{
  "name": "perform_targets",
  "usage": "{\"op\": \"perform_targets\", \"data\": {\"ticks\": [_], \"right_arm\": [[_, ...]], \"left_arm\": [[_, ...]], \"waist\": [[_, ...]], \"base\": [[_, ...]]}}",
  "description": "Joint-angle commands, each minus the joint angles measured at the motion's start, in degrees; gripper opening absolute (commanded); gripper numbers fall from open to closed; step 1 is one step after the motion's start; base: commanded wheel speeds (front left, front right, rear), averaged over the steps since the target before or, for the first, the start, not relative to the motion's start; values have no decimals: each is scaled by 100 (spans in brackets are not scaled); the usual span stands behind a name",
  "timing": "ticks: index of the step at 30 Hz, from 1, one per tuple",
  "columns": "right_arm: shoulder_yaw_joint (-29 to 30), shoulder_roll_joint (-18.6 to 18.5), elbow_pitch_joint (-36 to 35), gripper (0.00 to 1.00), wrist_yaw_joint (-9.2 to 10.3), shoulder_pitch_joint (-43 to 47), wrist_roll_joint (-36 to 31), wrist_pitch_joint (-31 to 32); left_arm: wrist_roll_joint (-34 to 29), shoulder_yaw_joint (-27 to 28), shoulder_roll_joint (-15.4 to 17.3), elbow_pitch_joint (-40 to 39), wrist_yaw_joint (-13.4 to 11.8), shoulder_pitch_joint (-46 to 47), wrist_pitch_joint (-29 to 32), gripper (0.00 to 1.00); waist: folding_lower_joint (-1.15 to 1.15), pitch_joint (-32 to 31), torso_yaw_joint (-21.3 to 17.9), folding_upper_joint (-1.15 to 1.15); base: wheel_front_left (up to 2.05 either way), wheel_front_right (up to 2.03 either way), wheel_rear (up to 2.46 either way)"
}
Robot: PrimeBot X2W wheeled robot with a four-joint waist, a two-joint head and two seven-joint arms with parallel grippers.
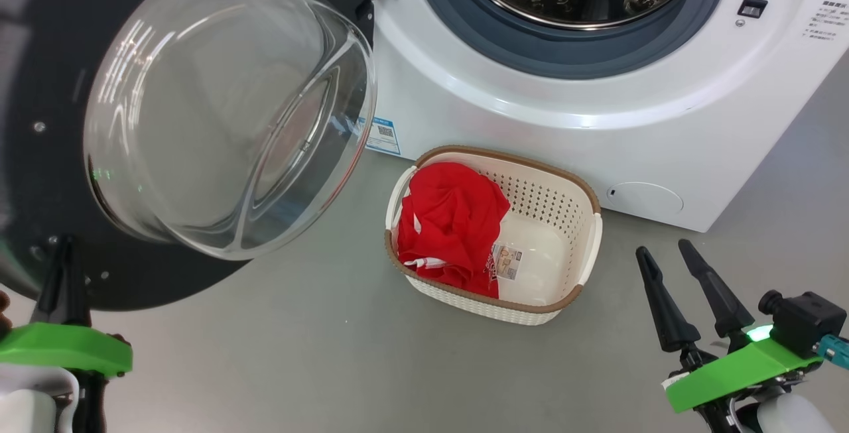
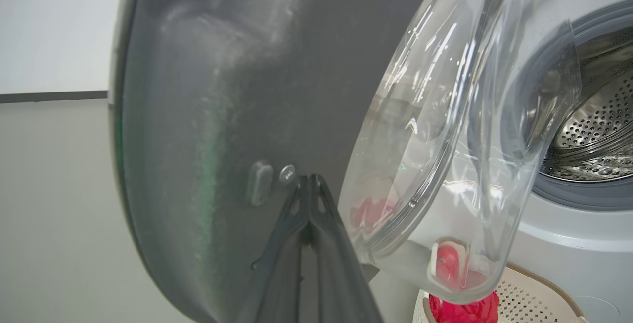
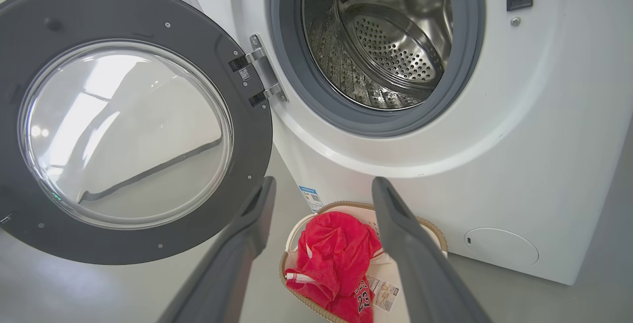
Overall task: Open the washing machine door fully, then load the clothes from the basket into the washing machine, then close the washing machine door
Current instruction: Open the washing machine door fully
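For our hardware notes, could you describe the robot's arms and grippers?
Left gripper and right gripper each have two long tapered black fingers on a bright green bracket and pale forearm; the right also bears a black camera and green light.

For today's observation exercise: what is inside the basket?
Red clothes fill the basket's left side; a sticker shows on the bare bottom. Whatever lies beneath the clothes is covered.

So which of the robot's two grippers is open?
The right gripper: its two dark fingers stand apart. The left gripper has them pressed together by the round black door.
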State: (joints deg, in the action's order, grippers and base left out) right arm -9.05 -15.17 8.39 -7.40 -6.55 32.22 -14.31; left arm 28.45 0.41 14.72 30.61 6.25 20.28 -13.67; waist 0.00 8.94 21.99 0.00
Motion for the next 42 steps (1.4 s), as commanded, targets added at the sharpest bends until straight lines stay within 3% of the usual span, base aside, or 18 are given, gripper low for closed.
{"op": "perform_targets", "data": {"ticks": [1,17,42], "right_arm": [[-136,-30,-141,100,-9,-195,-56,-69],[-192,-63,-102,100,-9,-177,-8,-69],[-231,-46,-85,100,-9,-134,33,-69]], "left_arm": [[75,280,377,-1,-36,273,-3,0],[94,142,488,818,64,705,-103,0],[-52,127,407,679,109,598,-132,0]], "waist": [[0,18,13,0],[0,-34,63,0],[0,-104,106,0]], "base": [[0,0,0],[0,0,0],[0,0,0]]}}
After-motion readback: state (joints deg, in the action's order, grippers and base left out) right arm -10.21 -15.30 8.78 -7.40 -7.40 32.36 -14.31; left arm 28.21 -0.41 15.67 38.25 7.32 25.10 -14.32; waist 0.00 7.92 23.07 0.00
